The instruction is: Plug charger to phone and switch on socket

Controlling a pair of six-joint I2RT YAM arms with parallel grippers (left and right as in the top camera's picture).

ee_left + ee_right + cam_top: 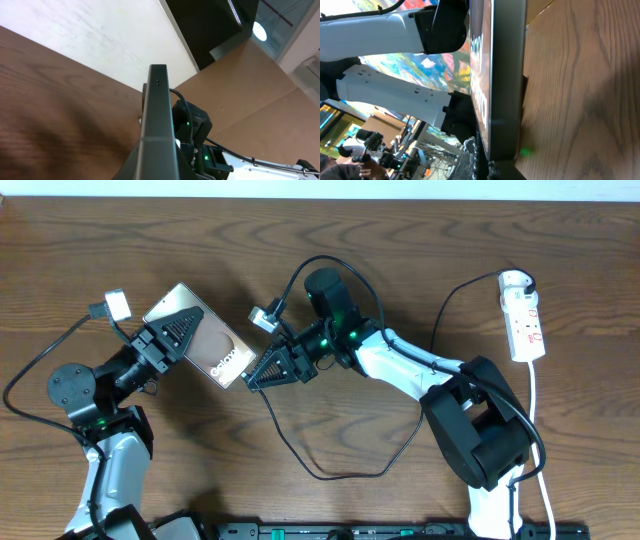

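Overhead: L jaws (183, 332) clamp phone (226, 361); its long axis points at R jaws (251, 377), nearer, shut on charger (330, 473) plug, just beside phone's end.

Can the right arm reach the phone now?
Probably yes: the right gripper points at the phone edge, close by, the left gripper holds the phone, and nothing sits between them.

Centre-left blocked: phone (205, 345) held tilted off table (80, 240) in left gripper (172, 332); right gripper (252, 378) close at its near-right edge. Black cable (330, 473) loops across front-centre wood and runs up to right gripper. Right arm (400, 365) spans centre to right. Power strip (524, 320) far right, white cord (537, 420) trailing forward. Bare wood along back edge, back-left corner, front-left of loop.
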